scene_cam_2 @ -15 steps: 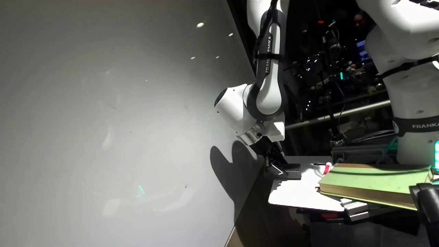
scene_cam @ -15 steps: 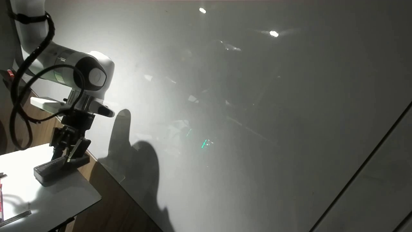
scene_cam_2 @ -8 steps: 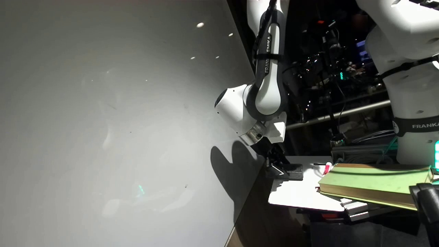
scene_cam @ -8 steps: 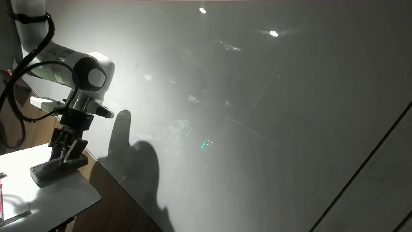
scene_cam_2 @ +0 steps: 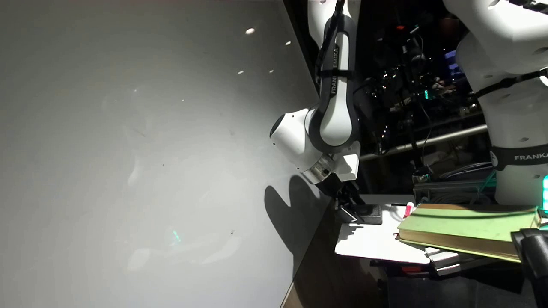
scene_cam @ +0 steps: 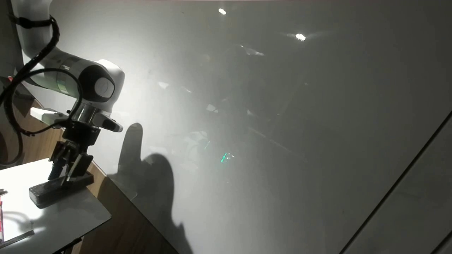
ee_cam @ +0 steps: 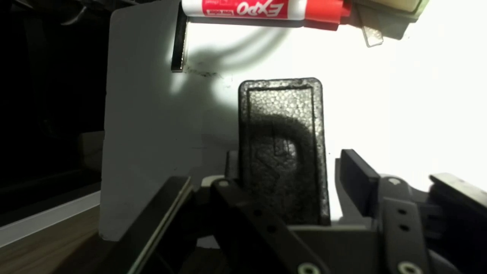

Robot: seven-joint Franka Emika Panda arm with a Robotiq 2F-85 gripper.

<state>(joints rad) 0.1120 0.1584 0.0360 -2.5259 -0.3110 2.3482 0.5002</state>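
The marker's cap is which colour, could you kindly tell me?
The cap is red, showing best in the wrist view.

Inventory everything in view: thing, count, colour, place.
Panel: 1, grey, both exterior views
Wood surface: 1, brown, along the panel
White board: 1, white, near the panel
Block: 1, black, over the white board
Marker: 1, red and white, on the white board
Bar: 1, black, by the marker
Book: 1, green, near the marker
Strip: 1, pale, near the book
Fitting: 1, silver, by the book
Dark object: 1, black, near the book
Clutter: uncountable, dark, background
FRANKA-marked column: 1, white, right of an exterior view
Arm: 1, white and black, both exterior views
Cables: count unclear, black, along the arm
Gripper: 1, black, jaws open either side of the block
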